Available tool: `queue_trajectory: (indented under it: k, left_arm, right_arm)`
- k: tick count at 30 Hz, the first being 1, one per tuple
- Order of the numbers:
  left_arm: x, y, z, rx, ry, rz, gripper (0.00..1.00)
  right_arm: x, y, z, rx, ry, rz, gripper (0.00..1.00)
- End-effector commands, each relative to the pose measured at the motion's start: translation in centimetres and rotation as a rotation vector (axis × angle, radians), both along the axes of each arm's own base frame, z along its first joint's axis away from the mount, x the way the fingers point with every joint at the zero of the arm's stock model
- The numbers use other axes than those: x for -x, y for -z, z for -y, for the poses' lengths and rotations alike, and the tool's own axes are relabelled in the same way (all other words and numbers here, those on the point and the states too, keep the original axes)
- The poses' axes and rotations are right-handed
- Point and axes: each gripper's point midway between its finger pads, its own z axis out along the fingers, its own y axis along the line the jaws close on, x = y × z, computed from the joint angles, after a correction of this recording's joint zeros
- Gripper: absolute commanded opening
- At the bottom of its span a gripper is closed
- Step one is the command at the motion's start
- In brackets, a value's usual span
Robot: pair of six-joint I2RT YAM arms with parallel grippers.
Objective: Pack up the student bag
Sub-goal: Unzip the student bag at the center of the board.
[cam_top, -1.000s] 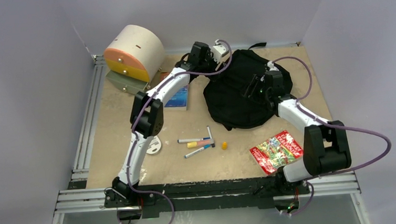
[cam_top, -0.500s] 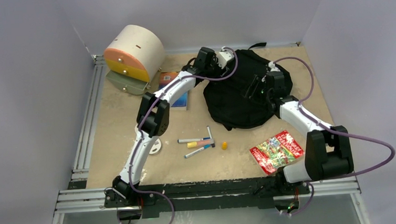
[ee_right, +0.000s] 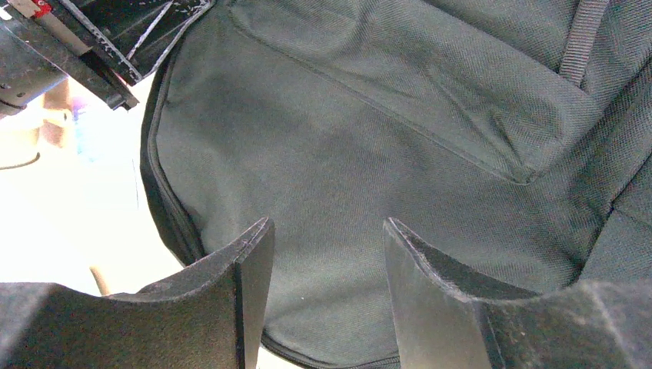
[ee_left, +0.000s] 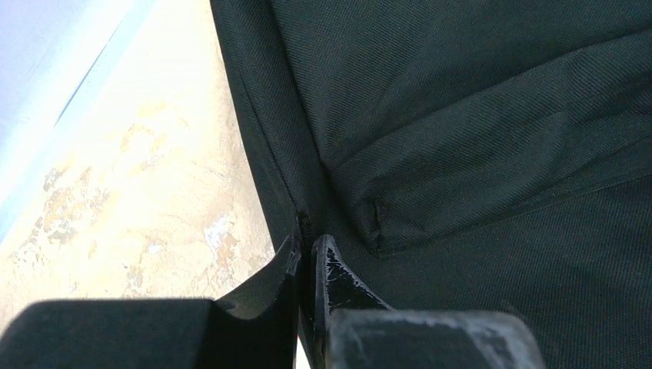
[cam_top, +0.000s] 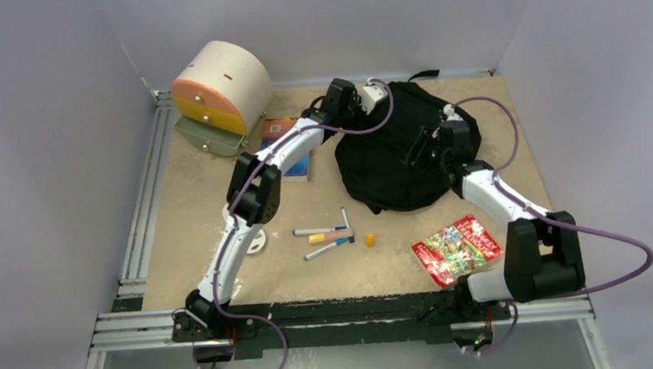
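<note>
My left hand [ee_left: 307, 241] pinches the student bag [ee_left: 477, 115] by its edge seam; it looks floppy. Right hand [ee_right: 327, 231] hovers half-open.

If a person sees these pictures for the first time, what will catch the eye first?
The big black student bag lies slumped at the far middle of the table. The left tool is pinched shut on a seam at its left edge, and the right tool hangs open above its fabric. A cream-and-orange drawer box stands at far left.
</note>
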Motion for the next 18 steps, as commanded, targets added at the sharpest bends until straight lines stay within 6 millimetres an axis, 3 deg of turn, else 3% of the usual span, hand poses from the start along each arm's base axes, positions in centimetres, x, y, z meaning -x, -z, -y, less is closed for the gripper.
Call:
queue_trajectory:
  k: [1, 7, 18]
  left_arm:
    - [-0.6, -5.0, 0.5, 0.076, 0.008, 0.075, 0.0]
    - [0.2, -6.8, 0.7, 0.107, 0.025, 0.083, 0.0]
    - [0.6, -6.1, 0.7, 0.104, 0.031, 0.056, 0.13]
  right_arm:
    - [-0.4, -0.5, -0.2, -0.007, -0.003, 0.023, 0.56]
    - [-0.5, -0.2, -0.4, -0.02, -0.007, 0.02, 0.56]
    - [-0.2, 0.1, -0.4, -0.021, -0.008, 0.015, 0.56]
